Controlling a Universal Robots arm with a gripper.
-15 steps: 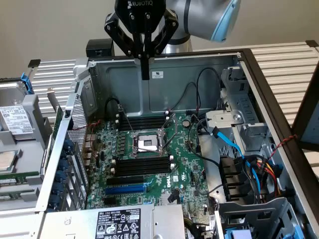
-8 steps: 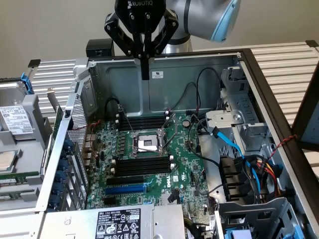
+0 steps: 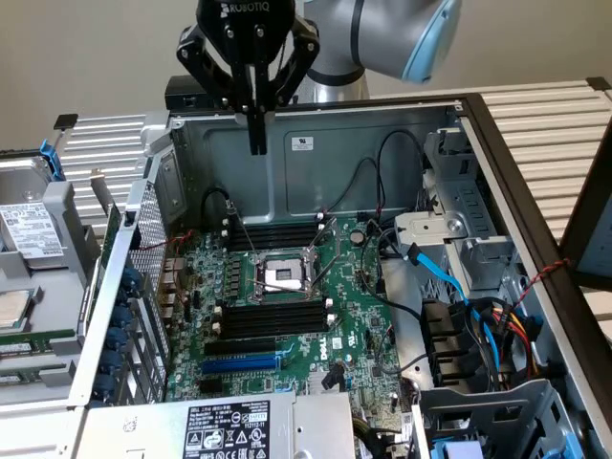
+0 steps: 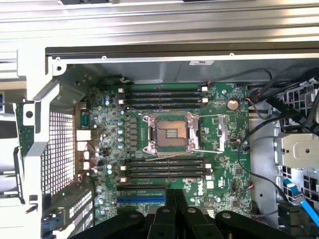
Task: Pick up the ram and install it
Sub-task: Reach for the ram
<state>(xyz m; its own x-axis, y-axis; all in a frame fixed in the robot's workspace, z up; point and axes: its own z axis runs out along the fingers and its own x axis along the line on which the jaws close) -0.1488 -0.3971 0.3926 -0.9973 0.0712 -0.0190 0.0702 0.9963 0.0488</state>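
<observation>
- Exterior view: a Robotiq gripper [image 3: 256, 145] hangs over the rear wall of an open computer case [image 3: 316, 163], well above and behind the CPU socket [image 3: 284, 274]. Its two black fingers are pressed together and hold nothing.
- Banks of black memory slots [image 3: 273, 320] lie on the near and far sides of the socket on the green motherboard [image 3: 363, 316]. A blue expansion slot [image 3: 239, 364] runs just beyond the near bank.
- A thin green strip that appears to be the ram [image 3: 33, 337] lies outside the case, far to the exterior view's left of the socket. It cannot be identified for certain.
- Wrist view: the camera looks straight down on the CPU socket [image 4: 171, 132]. The gripper [image 4: 174, 193] has its fingers together, and the tips show against the motherboard [image 4: 224, 164] just past the memory slots [image 4: 164, 167], beside the blue expansion slot [image 4: 141, 199].
</observation>
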